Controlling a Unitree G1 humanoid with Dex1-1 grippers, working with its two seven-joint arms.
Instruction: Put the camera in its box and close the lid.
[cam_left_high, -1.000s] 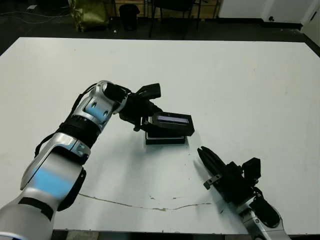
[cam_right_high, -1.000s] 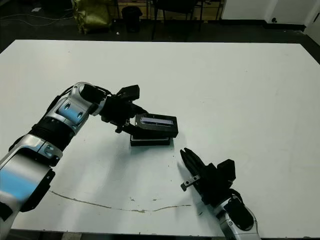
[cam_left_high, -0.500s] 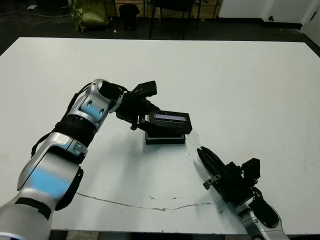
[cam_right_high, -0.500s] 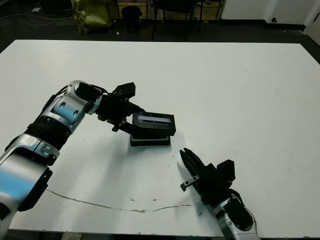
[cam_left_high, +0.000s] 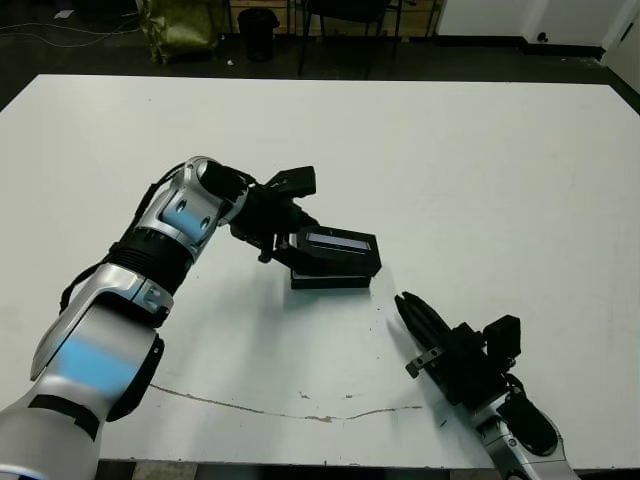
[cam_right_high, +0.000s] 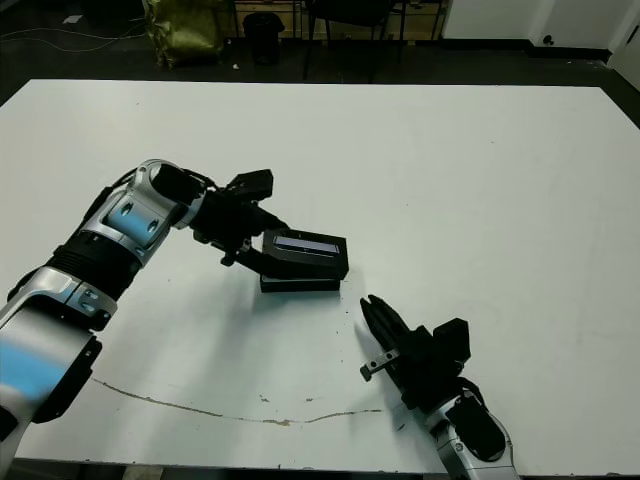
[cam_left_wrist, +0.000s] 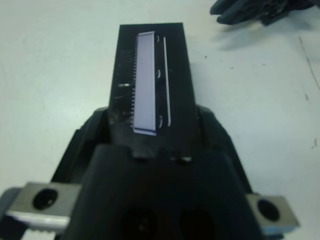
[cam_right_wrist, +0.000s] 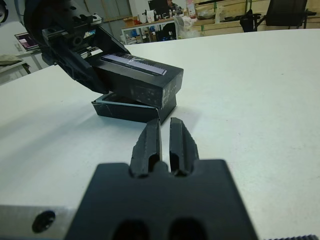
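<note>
On the tabletop (cam_left_high: 520, 180), box (cam_left_high: 330, 280): we see it under the tilted lid (cam_left_high: 338, 250).
Left gripper (cam_left_high: 292, 243): clamps the lid's end.
Right gripper (cam_left_high: 412, 312): fingers together, empty, nearby.

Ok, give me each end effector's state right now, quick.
Left end effector: closed on the lid, held tilted over the box.
Right end effector: closed, holding nothing, hovering near the box.

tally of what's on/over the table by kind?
Lid: 1, held by the left gripper above the box
Box: 1, on the table
Grippers: 2, the right gripper empty
Camera: 0 visible
Total: 4
</note>
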